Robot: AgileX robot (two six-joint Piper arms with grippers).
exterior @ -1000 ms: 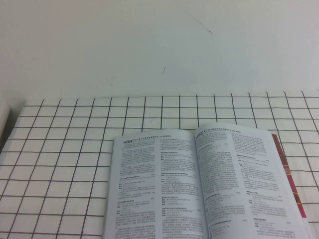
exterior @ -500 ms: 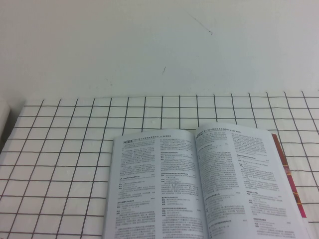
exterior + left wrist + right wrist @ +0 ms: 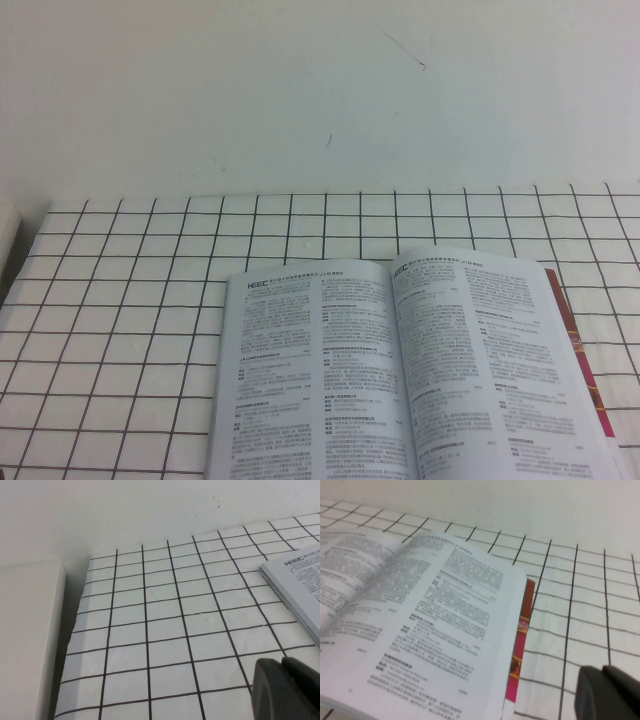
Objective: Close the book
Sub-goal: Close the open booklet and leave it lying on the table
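Book (image 3: 400,370) lies open and flat on the checked tabletop (image 3: 150,300), near the robot and right of centre, spine running away from the robot. Right end effector (image 3: 607,692) hangs just off the right page's outer edge, so that arm looks nearer; left end effector (image 3: 287,690) hangs over bare grid beyond the left page. Whether either is open cannot be told, and neither visibly holds anything.

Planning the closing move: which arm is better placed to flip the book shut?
Probably the right. The right tool sits near the book and its red cover edge; the left tool is over bare grid cloth, the book's corner farther off.
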